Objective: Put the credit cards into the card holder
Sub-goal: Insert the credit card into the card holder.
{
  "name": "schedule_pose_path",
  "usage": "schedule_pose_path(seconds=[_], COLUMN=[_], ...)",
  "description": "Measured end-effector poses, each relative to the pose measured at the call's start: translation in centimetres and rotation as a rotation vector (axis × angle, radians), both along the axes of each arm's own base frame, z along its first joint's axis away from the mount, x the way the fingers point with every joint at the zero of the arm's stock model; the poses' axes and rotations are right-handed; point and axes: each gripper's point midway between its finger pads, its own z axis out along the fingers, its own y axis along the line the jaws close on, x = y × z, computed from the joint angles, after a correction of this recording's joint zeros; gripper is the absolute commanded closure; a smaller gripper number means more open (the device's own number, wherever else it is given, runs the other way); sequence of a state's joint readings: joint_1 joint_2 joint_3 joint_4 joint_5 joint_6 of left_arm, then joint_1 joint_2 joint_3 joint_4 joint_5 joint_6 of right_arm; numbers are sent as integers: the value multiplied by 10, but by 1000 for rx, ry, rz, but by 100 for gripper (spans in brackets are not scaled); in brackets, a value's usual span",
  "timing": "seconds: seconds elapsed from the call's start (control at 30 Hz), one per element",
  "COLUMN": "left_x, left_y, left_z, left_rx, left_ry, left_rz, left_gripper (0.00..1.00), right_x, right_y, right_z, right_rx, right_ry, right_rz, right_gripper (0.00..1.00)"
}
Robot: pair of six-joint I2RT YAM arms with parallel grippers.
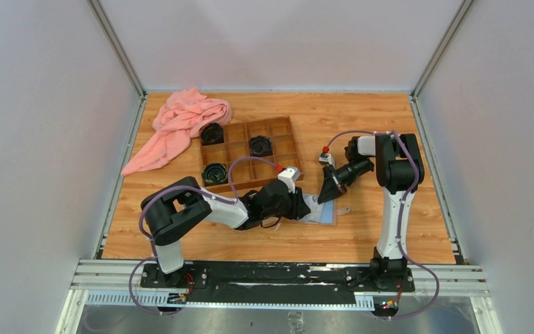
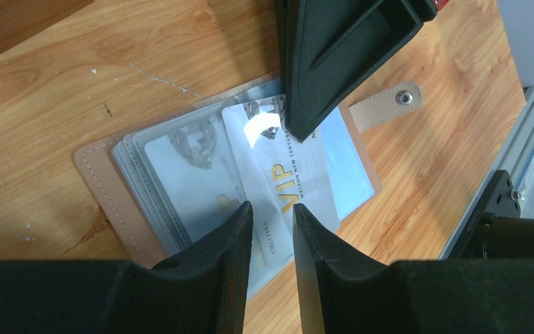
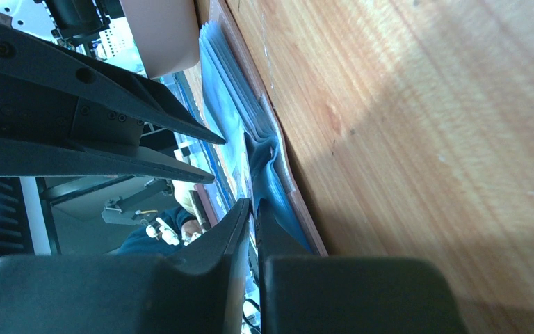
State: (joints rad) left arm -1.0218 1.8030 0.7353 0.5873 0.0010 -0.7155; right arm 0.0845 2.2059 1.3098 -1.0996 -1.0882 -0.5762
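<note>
The card holder (image 1: 325, 213) lies open on the wooden table, tan-pink cover (image 2: 101, 182) down, its clear sleeves fanned out. A white credit card (image 2: 307, 174) with gold "VIP" lettering lies slanted on the sleeves, and another pale card (image 2: 188, 163) sits inside a sleeve. My left gripper (image 2: 272, 209) hovers over the slanted card's near end, jaws a little apart and open, the card showing flat through the gap. My right gripper (image 2: 293, 131) comes in from the far side with its tip on the card's far end. In its own view its jaws (image 3: 250, 206) are nearly together beside the blue sleeves (image 3: 231, 90).
A brown wooden compartment box (image 1: 284, 154) holding round black coiled items (image 1: 259, 145) stands just behind the card holder. A pink cloth (image 1: 181, 125) lies at the back left. The holder's snap strap (image 2: 391, 103) sticks out to its right. Grey walls enclose the table; a metal rail (image 1: 278, 278) runs along the front.
</note>
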Motion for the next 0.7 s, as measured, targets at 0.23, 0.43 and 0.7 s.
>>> schedule_pose_path(seconds=[0.23, 0.43, 0.7], left_x=[-9, -22, -22], left_y=[-10, -48, -75], left_z=[11, 45, 33], left_rx=[-15, -91, -65], left_ry=[1, -35, -29], left_rz=[-48, -120, -128], left_gripper=[65, 65, 64], right_x=[5, 6, 6], right_y=[2, 4, 4], right_z=[1, 0, 0], right_rx=[-3, -7, -9], right_ry=[-7, 2, 4], right_rz=[-2, -5, -7], right_gripper=[93, 93, 93])
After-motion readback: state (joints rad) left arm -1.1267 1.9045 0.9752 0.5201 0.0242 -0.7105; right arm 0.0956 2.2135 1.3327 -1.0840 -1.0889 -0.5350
